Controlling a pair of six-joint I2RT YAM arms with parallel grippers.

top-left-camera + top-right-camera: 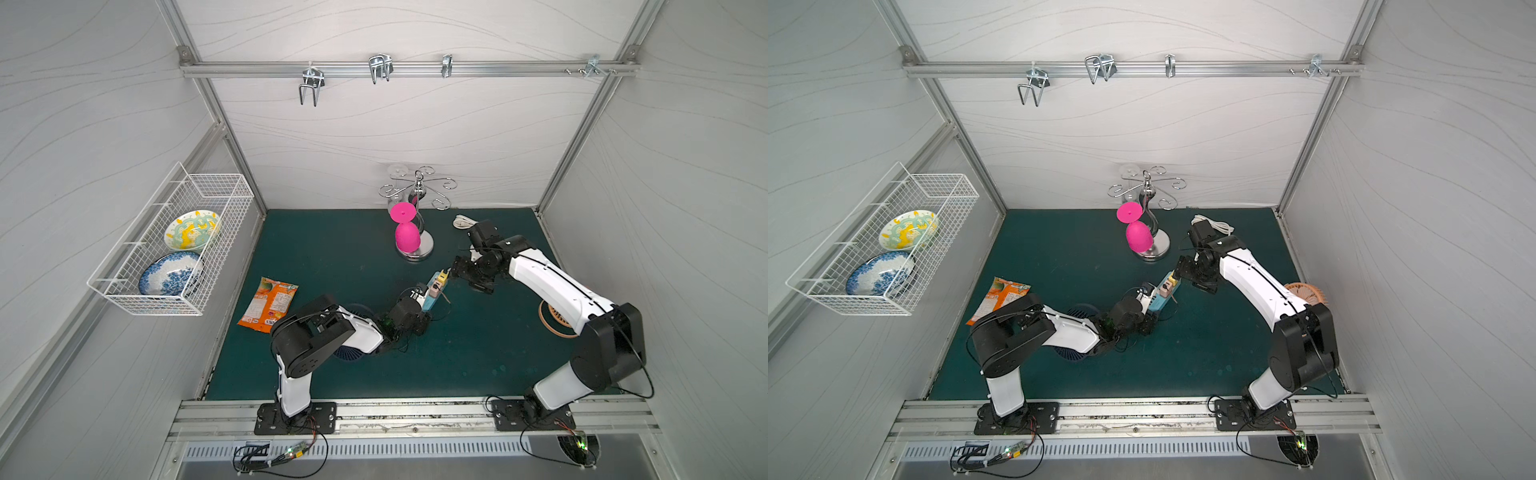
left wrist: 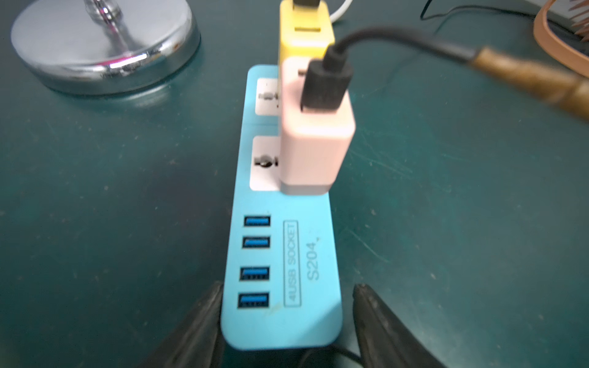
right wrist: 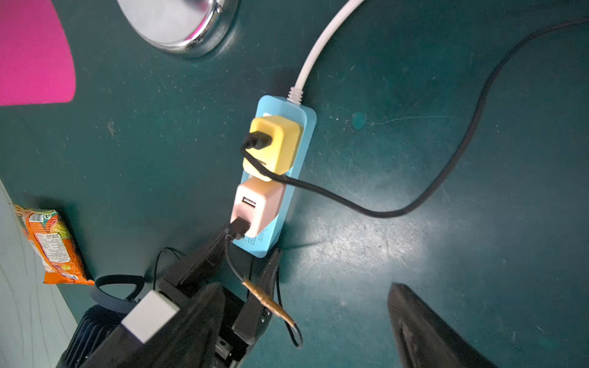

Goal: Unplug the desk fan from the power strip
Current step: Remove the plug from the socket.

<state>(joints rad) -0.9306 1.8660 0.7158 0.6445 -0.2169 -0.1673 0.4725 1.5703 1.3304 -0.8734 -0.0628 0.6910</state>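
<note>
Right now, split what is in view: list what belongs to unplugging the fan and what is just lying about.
For the job: power strip, pink adapter and yellow adapter plugged into it, blue fan, peach fan, left tool straddling the strip's end, right tool open nearby.
Lying about: snack packet, pink glass on the chrome rack, blue plate and yellow plate in the wire basket.

Both my grippers meet at the power strip (image 1: 1158, 304).
My left gripper (image 1: 1147, 302) sits at its near end, my right gripper (image 1: 1179, 269) close by its far end, next to the yellow plug (image 1: 1170, 277); a pink plug (image 1: 1163, 290) stands beside that. A blue fan (image 1: 1075, 334) lies under my left arm, an orange fan (image 1: 1310, 293) beside my right.
</note>
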